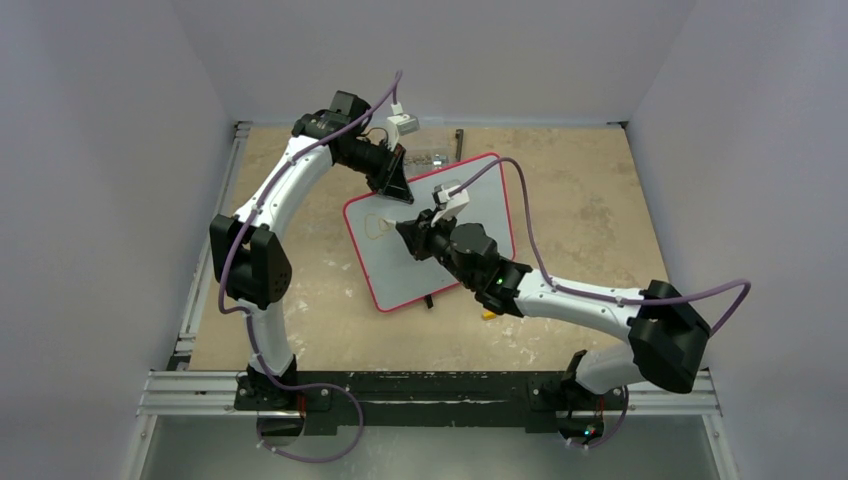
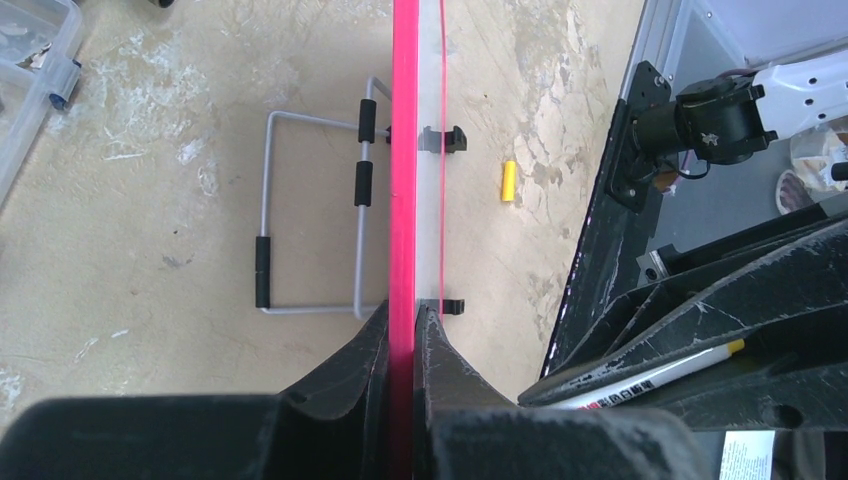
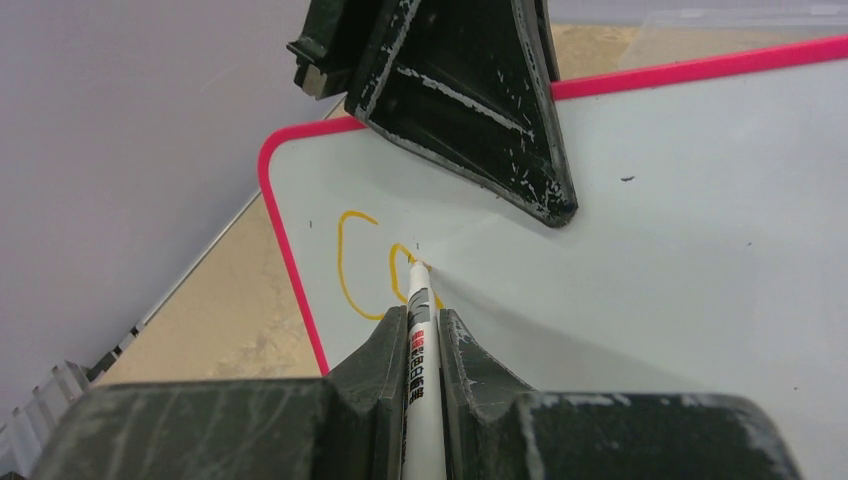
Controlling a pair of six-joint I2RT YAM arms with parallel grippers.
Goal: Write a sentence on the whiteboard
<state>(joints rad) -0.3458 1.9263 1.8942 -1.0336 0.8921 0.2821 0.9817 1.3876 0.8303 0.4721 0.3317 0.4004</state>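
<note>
The whiteboard, pale grey with a red-pink rim, stands tilted at the table's middle. My left gripper is shut on its upper edge; in the left wrist view the fingers clamp the red rim. My right gripper is shut on a white marker. The marker's tip touches the board near its upper left corner. Of the sentence, an orange-yellow "c" and part of a second letter show beside the tip.
A wire stand and black clips are at the board's lower edge. A yellow cap lies on the table near the right arm. A clear plastic box and small items sit at the back.
</note>
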